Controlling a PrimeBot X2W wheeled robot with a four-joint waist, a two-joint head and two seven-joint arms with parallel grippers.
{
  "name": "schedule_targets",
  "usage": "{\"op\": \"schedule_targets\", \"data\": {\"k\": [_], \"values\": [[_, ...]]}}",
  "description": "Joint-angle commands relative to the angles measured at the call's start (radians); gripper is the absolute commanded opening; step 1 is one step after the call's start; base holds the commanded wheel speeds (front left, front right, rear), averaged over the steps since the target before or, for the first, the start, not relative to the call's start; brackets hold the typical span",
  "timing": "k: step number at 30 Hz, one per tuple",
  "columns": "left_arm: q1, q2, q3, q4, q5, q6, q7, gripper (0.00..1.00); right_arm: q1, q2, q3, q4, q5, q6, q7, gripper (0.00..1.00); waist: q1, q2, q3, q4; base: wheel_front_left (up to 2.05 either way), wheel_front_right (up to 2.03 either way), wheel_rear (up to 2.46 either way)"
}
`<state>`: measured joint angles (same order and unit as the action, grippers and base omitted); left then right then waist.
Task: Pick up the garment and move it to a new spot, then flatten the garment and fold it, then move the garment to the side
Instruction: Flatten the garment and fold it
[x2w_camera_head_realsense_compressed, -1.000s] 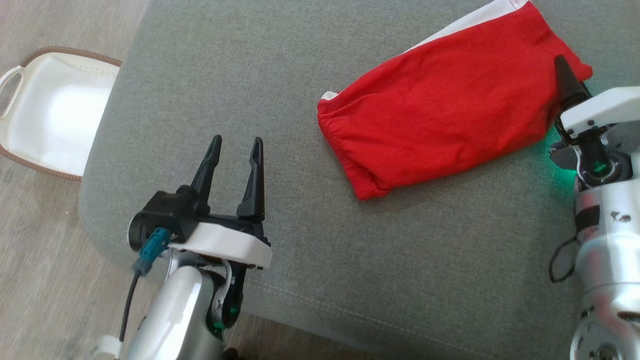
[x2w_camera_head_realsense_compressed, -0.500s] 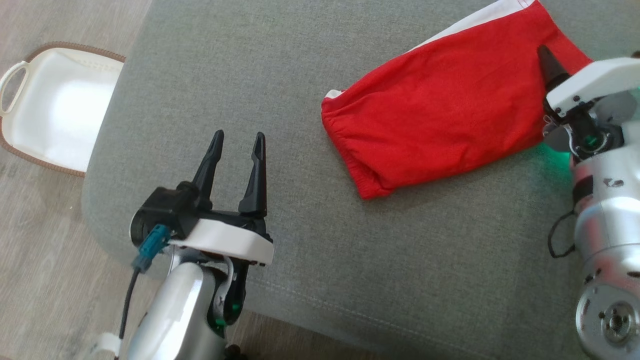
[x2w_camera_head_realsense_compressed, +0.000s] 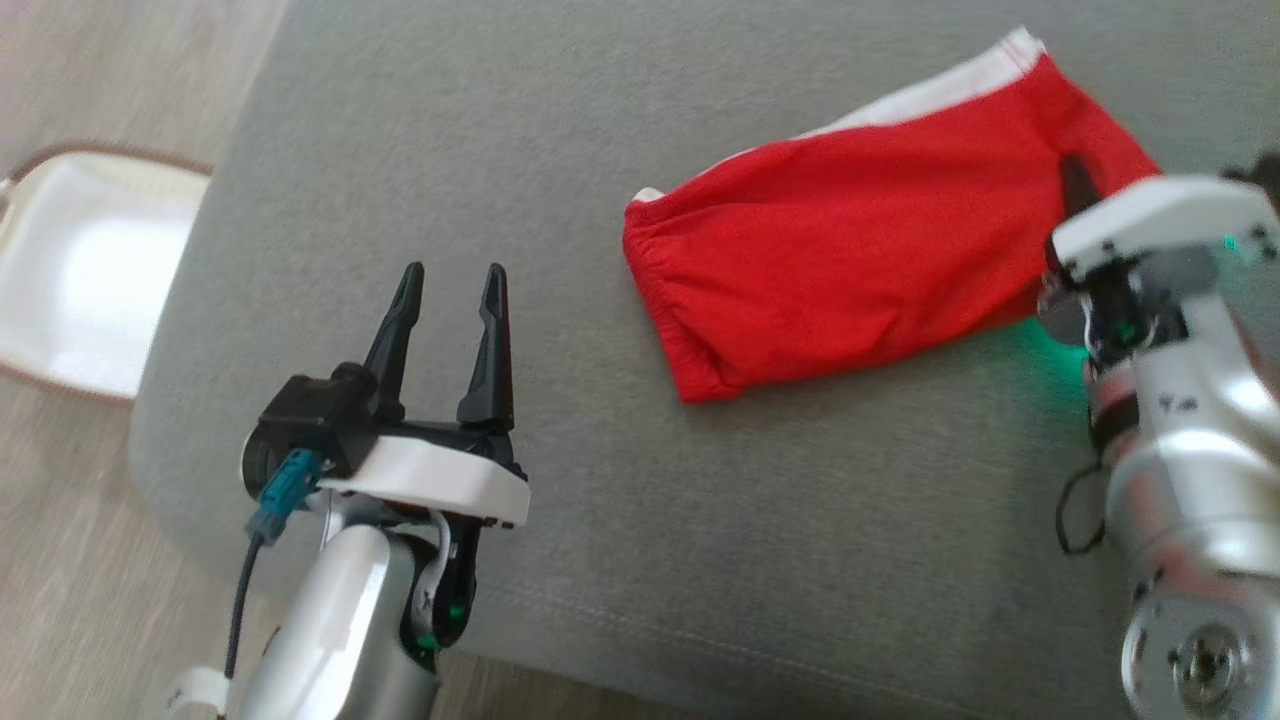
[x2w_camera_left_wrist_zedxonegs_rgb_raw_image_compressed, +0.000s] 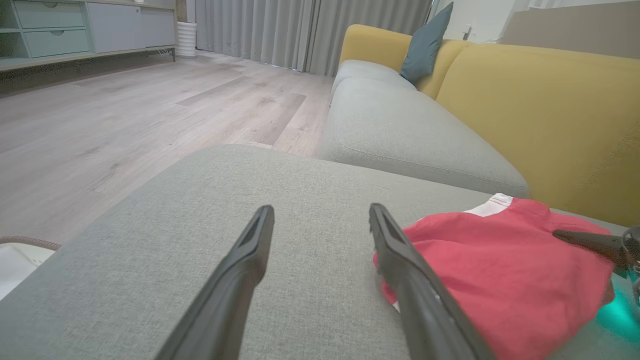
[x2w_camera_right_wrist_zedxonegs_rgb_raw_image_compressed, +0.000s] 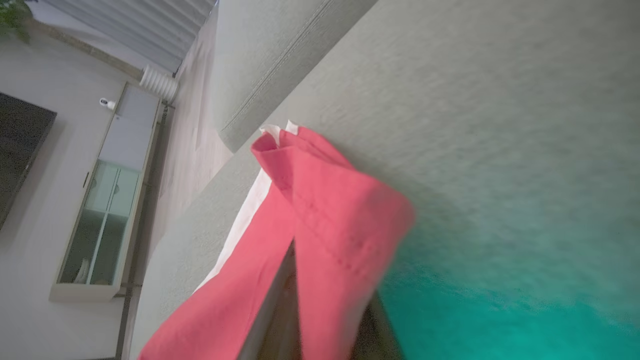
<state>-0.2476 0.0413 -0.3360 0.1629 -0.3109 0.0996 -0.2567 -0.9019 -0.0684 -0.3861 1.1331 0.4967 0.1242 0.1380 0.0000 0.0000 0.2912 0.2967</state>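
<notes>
Though its tips lie buried, right hand (x2w_camera_head_realsense_compressed: 1075, 190) pinches garment (x2w_camera_head_realsense_compressed: 850, 270); left hand (x2w_camera_head_realsense_compressed: 447, 285) spread wide.

A grey fabric sofa cushion (x2w_camera_head_realsense_compressed: 700, 560) carries one red garment (x2w_camera_head_realsense_compressed: 850, 260) with white trim, lying toward its right side.
</notes>
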Motion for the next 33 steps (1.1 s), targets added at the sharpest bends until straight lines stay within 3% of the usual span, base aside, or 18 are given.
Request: {"op": "schedule_targets", "data": {"k": [1, 10, 17, 33], "values": [[-0.009, 0.009, 0.042, -0.029, 0.011, -0.003, -0.005, 1.0, 0.025, 0.018, 0.016, -0.024, 0.016, 0.007, -0.015, 0.0, 0.0, 0.0, -0.026, -0.03, 0.0, 0.0, 0.0], [0.029, 0.009, 0.076, -0.022, 0.032, -0.018, -0.005, 1.0, 0.192, 0.018, 0.031, -0.075, 0.143, 0.007, -0.129, 0.0, 0.0, 0.0, -0.092, -0.128, 0.0, 0.0, 0.0], [0.041, 0.009, 0.075, -0.02, 0.041, -0.027, -0.005, 1.0, 0.239, 0.018, 0.094, -0.079, 0.235, 0.007, -0.183, 0.0, 0.0, 0.0, -0.104, -0.151, 0.0, 0.0, 0.0], [0.053, 0.009, 0.074, -0.002, 0.051, -0.034, -0.005, 1.0, 0.251, 0.018, 0.531, -0.314, 0.44, 0.007, -0.279, 0.0, 0.0, 0.0, -0.134, -0.111, 0.0, 0.0, 0.0]]}}
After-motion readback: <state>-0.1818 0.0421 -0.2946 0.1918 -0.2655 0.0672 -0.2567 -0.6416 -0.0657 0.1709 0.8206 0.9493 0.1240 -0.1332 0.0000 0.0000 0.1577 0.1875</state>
